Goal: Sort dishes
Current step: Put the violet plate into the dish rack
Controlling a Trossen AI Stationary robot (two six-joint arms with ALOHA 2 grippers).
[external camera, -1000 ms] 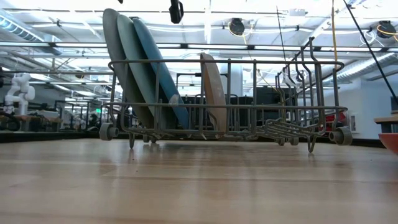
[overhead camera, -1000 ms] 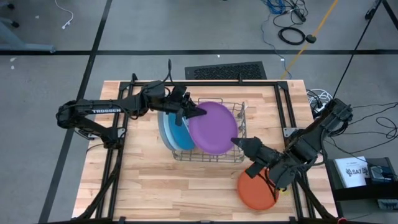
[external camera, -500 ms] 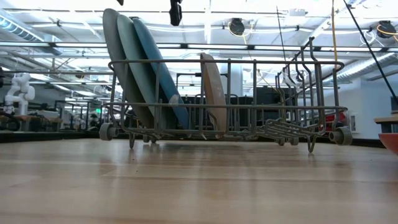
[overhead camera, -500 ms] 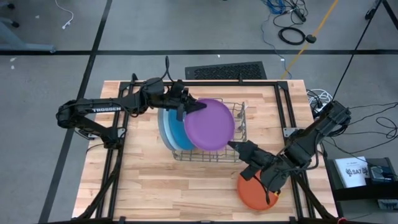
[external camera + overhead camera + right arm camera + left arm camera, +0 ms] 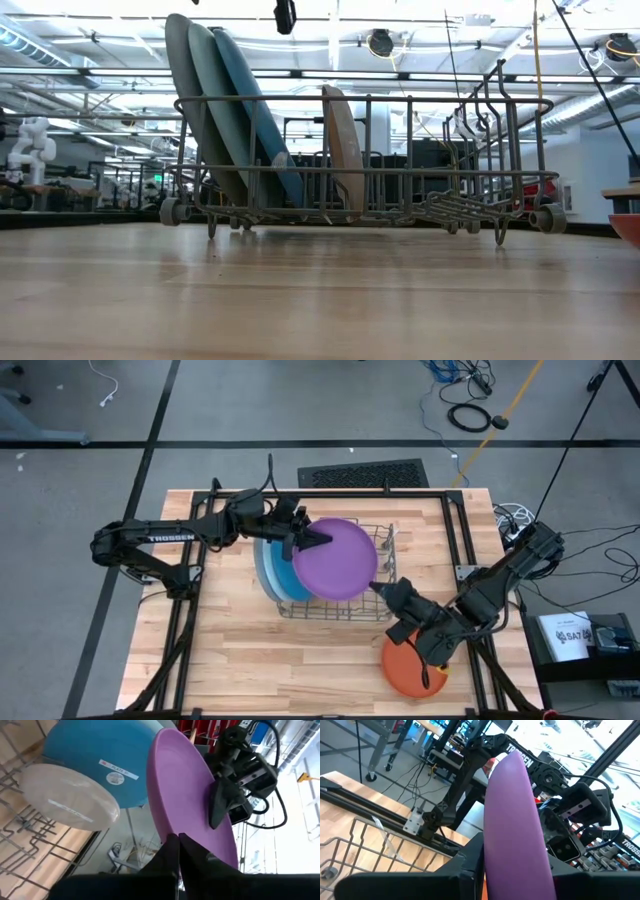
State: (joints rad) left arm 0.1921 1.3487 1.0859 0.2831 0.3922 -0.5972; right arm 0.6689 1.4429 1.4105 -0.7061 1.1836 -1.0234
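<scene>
A purple plate (image 5: 335, 558) hangs tilted above the grey wire dish rack (image 5: 388, 550), out of sight in the low view. My left gripper (image 5: 312, 541) is shut on its left rim, and my right gripper (image 5: 378, 588) is shut just beside its near right rim, holding nothing. Three large plates, grey and blue (image 5: 225, 110), stand on edge in the rack's left end. A smaller beige plate (image 5: 343, 150) stands on edge at the rack's middle. An orange-red plate (image 5: 410, 670) lies flat on the table under my right arm. My left gripper pinches the purple plate's rim (image 5: 512, 845) between its two fingers, one on each face. The fingers come about level from the table's left. The plate is tilted and clear of the rack. My right gripper is beside the opposite rim (image 5: 167, 832), its two fingers (image 5: 172, 852) shut on nothing. They come slanting from the table's near right side. The plate stands clear above the rack's plates.
The rack's right end holds only bare wire tines. Bare wooden tabletop (image 5: 260, 660) lies near and left of the rack. A black frame (image 5: 455, 540) runs along the table's edges.
My right gripper has closed, staying at the purple plate's near right rim. The plate has moved slightly toward the far left in my left gripper and stays above the rack.
</scene>
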